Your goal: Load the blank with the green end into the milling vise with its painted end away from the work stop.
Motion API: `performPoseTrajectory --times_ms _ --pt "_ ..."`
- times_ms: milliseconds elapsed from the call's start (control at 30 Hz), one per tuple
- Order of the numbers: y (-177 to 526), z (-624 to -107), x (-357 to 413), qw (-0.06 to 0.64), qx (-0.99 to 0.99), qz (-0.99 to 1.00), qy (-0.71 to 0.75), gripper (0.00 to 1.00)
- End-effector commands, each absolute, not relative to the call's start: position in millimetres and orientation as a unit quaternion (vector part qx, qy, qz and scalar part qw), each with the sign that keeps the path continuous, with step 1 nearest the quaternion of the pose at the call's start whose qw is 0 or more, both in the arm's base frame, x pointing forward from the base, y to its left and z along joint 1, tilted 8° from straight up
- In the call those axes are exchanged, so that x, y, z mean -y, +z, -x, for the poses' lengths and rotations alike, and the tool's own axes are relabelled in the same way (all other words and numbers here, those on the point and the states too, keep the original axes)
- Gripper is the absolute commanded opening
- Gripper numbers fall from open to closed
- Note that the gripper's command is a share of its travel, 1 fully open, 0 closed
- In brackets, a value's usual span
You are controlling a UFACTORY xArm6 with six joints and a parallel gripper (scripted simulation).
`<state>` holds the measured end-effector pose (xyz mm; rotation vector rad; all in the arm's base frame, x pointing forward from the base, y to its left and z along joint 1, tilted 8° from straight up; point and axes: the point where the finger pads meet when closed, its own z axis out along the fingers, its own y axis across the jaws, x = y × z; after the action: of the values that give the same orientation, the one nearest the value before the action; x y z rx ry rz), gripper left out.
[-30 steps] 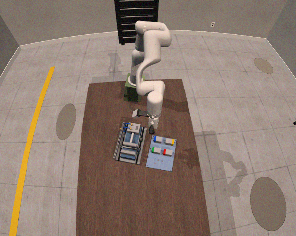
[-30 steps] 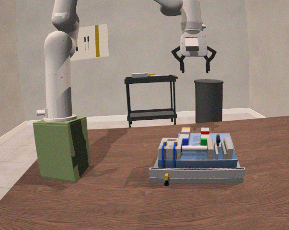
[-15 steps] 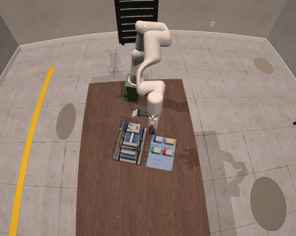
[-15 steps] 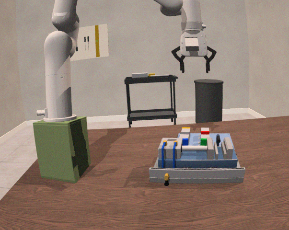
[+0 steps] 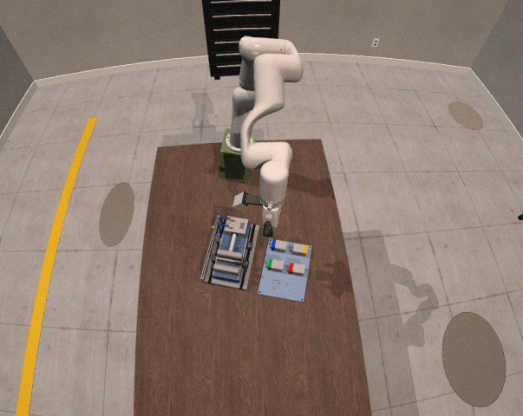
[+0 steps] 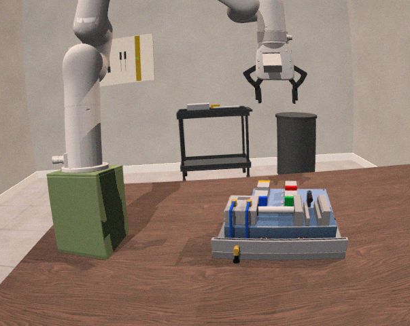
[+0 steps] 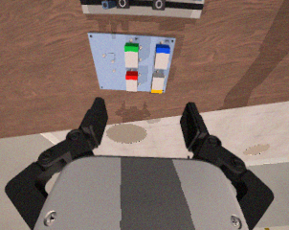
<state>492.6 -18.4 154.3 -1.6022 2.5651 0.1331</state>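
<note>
The green-ended blank (image 5: 275, 264) lies on the light-blue infeed plate (image 5: 285, 271), nearest the vise; it also shows in the wrist view (image 7: 131, 55) and in the exterior view (image 6: 289, 200). The milling vise (image 5: 230, 251) stands left of the plate, and nothing lies between its jaws (image 6: 275, 210). My gripper (image 6: 275, 92) (image 5: 267, 229) hangs open and empty high above the table, over the plate's far end. In the wrist view its two black fingers frame the plate from well above.
Blanks with blue (image 5: 277, 244), yellow (image 5: 301, 249) and red (image 5: 296, 268) ends lie on the same plate. The hosed jaw block (image 6: 239, 210) is on the vise's arm-base side. A green pedestal (image 6: 88, 208) holds the arm base. A cart (image 6: 213, 138) and a bin (image 6: 296, 142) stand beyond the table.
</note>
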Motion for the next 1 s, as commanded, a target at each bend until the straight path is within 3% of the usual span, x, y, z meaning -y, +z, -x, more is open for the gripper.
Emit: performPoseTrajectory --times_ms 0,200,533,967 --pt "156 -494 19 0.059 -0.846 0.528 0.042 1.0" --pt "156 -494 19 0.059 -0.846 0.528 0.042 1.0" --pt "97 -498 8 0.059 -0.846 0.528 0.042 1.0" --pt "102 -512 -24 0.059 -0.846 0.528 0.043 1.0"
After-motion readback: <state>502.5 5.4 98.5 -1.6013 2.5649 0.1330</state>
